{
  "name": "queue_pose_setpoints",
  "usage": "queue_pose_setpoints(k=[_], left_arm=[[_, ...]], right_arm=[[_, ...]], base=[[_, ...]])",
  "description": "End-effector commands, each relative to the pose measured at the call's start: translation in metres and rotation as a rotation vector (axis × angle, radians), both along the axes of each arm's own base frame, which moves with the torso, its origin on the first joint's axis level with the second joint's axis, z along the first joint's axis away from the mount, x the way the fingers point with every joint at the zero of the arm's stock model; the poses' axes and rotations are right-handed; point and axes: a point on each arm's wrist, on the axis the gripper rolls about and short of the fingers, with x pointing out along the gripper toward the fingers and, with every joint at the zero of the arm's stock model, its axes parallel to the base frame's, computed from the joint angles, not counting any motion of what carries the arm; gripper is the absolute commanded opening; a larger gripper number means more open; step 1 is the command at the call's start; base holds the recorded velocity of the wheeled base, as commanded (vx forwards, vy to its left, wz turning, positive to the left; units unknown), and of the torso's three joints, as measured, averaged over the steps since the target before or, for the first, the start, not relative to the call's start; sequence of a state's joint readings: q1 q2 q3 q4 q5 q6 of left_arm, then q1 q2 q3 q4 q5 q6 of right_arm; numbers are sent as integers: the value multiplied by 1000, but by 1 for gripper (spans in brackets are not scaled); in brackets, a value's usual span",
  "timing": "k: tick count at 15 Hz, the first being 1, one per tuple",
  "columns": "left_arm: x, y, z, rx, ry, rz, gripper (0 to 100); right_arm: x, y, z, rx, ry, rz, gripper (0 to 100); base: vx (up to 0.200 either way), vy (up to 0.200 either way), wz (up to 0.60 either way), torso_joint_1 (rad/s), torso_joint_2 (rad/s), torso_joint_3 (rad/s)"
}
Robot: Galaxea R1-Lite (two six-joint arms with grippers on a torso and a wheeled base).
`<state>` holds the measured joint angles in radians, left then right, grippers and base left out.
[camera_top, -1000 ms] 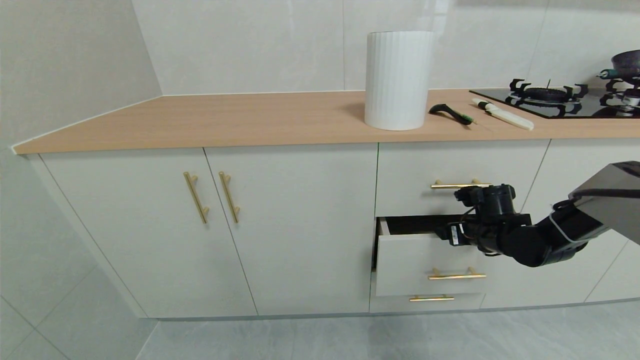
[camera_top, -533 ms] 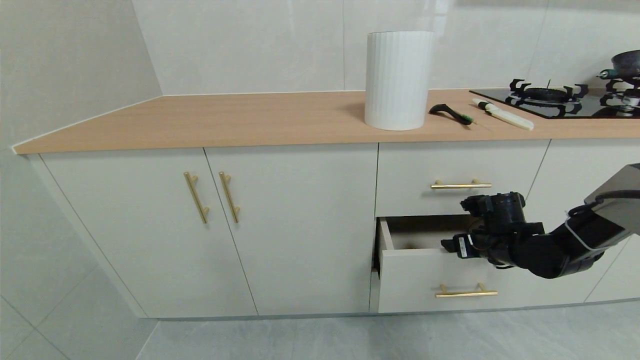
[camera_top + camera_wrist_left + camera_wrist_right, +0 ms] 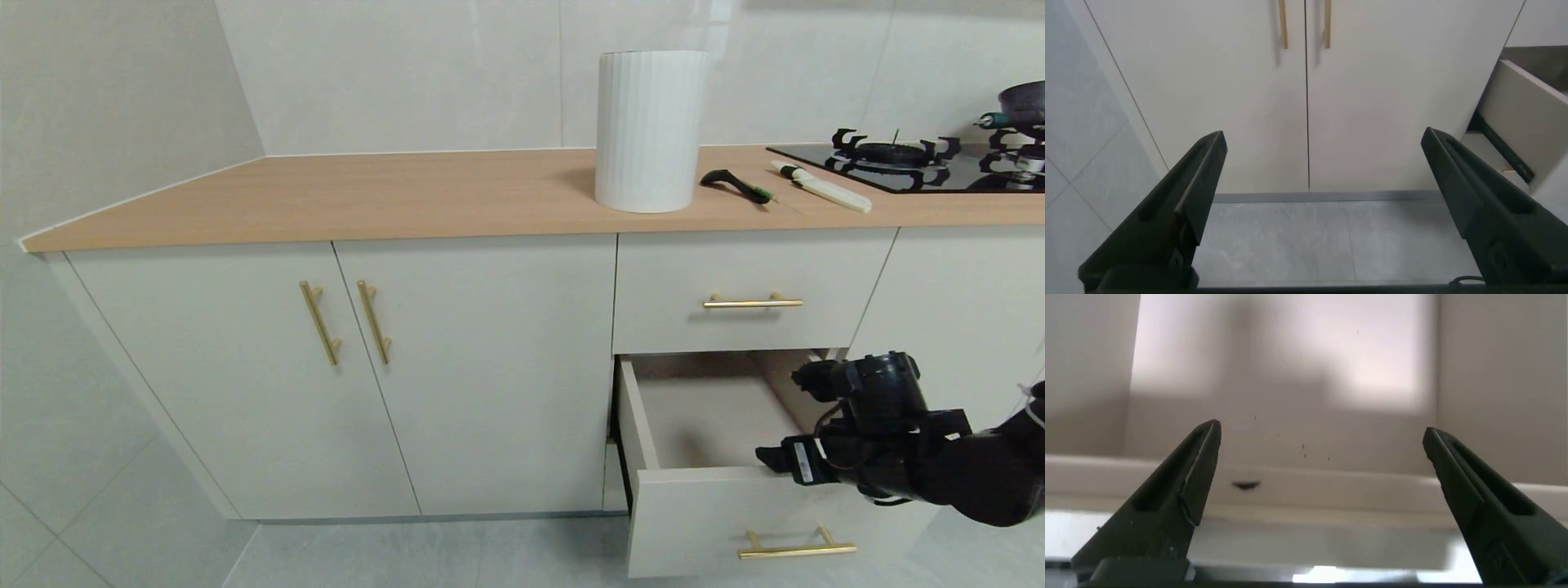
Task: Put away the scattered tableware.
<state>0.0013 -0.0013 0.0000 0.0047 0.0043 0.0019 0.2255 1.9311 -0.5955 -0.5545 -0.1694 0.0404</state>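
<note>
On the wooden counter lie a black-handled utensil (image 3: 737, 184) and a white knife (image 3: 820, 186), just right of a tall white ribbed holder (image 3: 649, 131). Below them the middle drawer (image 3: 709, 514) stands pulled far out, its inside (image 3: 710, 412) bare. My right gripper (image 3: 782, 459) sits at the top edge of the drawer front, open, its fingers (image 3: 1180, 490) spread wide over that edge (image 3: 1315, 486). My left gripper (image 3: 1323, 212) hangs open low before the cabinet doors (image 3: 1306, 82), holding nothing.
A black gas hob (image 3: 906, 163) with a pan (image 3: 1024, 102) lies at the counter's right end. The top drawer (image 3: 751, 290) is shut. The open drawer juts out over the tiled floor (image 3: 408, 555). The counter's left half (image 3: 367, 192) is bare wood.
The drawer has slid much farther out of the cabinet. My right arm has drawn back with it, staying at the drawer front's top edge.
</note>
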Motion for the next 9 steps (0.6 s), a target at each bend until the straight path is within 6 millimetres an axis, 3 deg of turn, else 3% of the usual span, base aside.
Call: queue_pose_setpoints(k=[1, 9], left_arm=[[0, 0, 0, 0, 1, 1, 100], [0, 0, 0, 0, 1, 1, 100]], right_arm=[[-33, 3, 13, 9, -13, 38, 100], [-93, 6, 7, -3, 53, 114, 100]], base=[[0, 0, 0, 0, 0, 0], [0, 0, 0, 0, 0, 0]])
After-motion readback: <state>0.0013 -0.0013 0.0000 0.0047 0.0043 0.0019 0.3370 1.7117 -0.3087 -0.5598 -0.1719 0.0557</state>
